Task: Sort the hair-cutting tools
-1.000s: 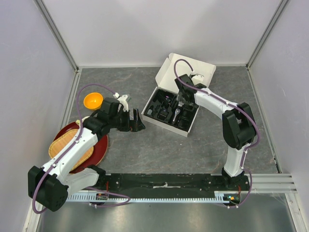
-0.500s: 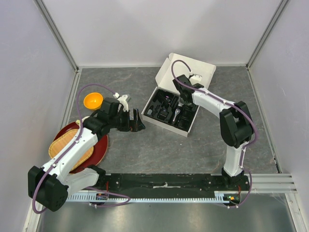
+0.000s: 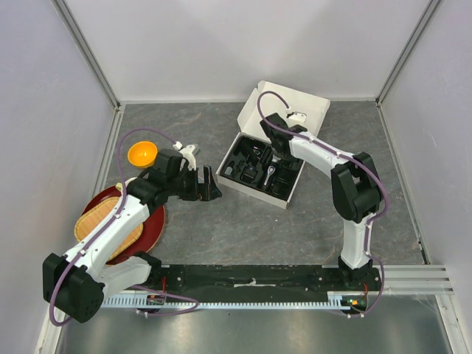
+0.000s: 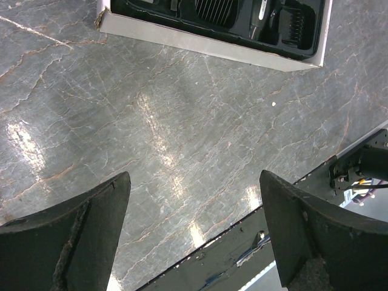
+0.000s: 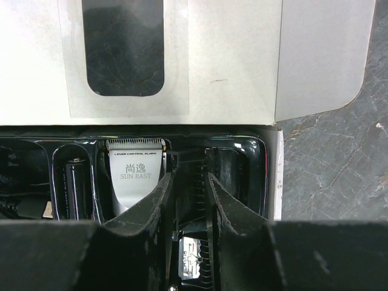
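Silver-bladed "SUN EAST" hair clipper [image 5: 134, 176] beside guard comb [image 5: 191, 203] in right gripper [image 5: 190, 179]

The top camera sits high above and behind the arm bases at 6 o'clock and looks steeply down over the whole table [image 3: 243, 228], with the white box [image 3: 313, 107] toward 1 o'clock. The left wrist camera looks down on the table from fairly near, catching the box's edge at 12 o'clock. The right wrist camera hangs close over the open box, which all three views share.

right fingers [image 3: 277, 156] reach into the black tray [image 3: 237, 169] of the white box [image 3: 313, 110].
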